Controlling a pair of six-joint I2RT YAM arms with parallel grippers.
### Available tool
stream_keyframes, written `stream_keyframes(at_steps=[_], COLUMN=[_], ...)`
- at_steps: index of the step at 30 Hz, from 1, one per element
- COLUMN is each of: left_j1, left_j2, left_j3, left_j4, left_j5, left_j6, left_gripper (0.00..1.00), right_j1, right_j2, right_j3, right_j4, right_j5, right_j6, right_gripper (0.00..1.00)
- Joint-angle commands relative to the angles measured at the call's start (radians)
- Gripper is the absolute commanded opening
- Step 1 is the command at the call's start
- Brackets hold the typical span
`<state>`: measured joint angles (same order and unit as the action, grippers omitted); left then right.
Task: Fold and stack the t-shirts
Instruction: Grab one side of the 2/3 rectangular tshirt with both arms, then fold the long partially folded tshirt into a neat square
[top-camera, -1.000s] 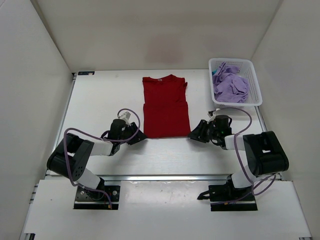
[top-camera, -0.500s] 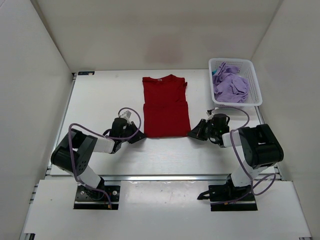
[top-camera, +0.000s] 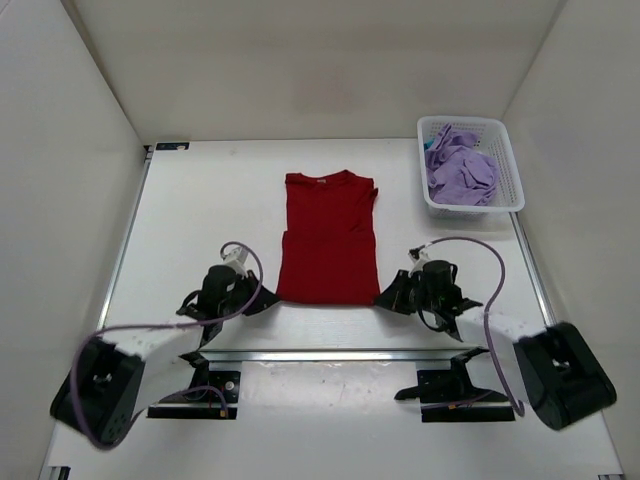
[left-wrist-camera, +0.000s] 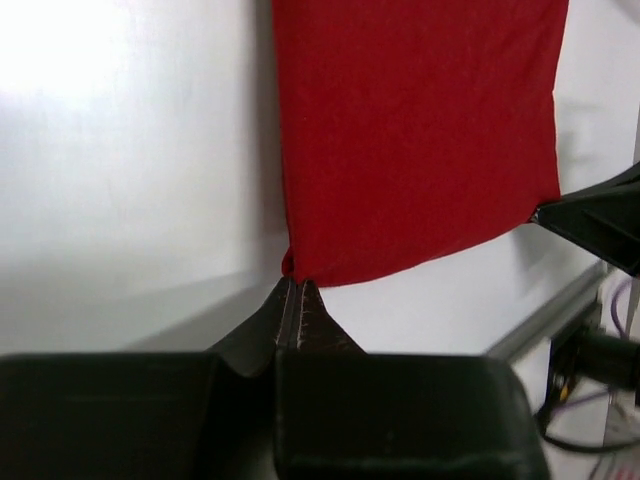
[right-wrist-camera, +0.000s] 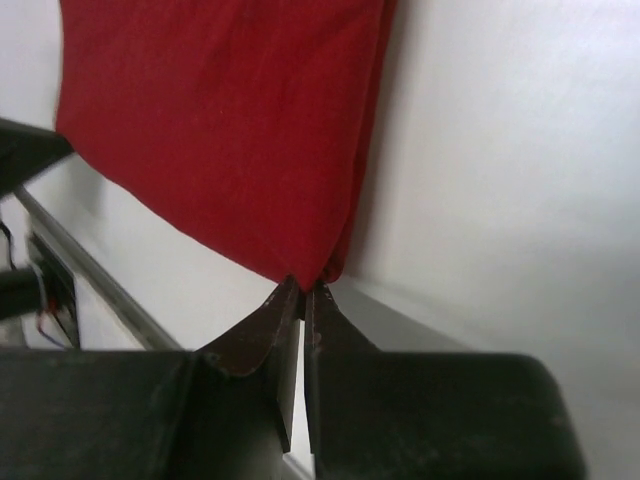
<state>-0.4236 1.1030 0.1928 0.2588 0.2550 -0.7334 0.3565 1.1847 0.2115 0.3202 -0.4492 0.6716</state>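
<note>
The deep red t-shirt (top-camera: 327, 240) lies flat on the table's middle, neck away from me, sides folded in. My left gripper (top-camera: 268, 297) is shut on its near left corner (left-wrist-camera: 293, 272). My right gripper (top-camera: 385, 295) is shut on its near right corner (right-wrist-camera: 312, 278). Both grippers sit low near the table's front edge. The lavender purple t-shirt (top-camera: 460, 171) is crumpled in the white mesh basket (top-camera: 508, 160) at the back right. A sliver of teal cloth (top-camera: 429, 147) peeks out at the basket's left side.
White walls enclose the table on three sides. A metal rail (top-camera: 330, 353) runs along the table's front edge just behind the grippers. Purple cables (top-camera: 470, 244) loop from both arms.
Both grippers have moved toward the front edge, dragging the red shirt's near hem with them; the whole shirt has slid nearer and the arms have pulled back low.
</note>
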Motion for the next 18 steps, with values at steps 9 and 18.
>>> stream_keyframes(at_steps=[9, 18], left_j1=[-0.018, 0.057], left_j2=[-0.793, -0.13], left_j3=[-0.109, 0.485], left_j4=[-0.645, -0.399], left_j5=[0.099, 0.063], left_j6=[-0.093, 0.077], left_gripper=[0.0, 0.0], right_j1=[0.366, -0.075], right_j2=[-0.626, -0.19], right_j3=[-0.06, 0.468], right_j4=[-0.553, -0.521], right_j5=[0.253, 0.011], right_j6=[0.191, -0.17], right_gripper=[0.0, 0.0])
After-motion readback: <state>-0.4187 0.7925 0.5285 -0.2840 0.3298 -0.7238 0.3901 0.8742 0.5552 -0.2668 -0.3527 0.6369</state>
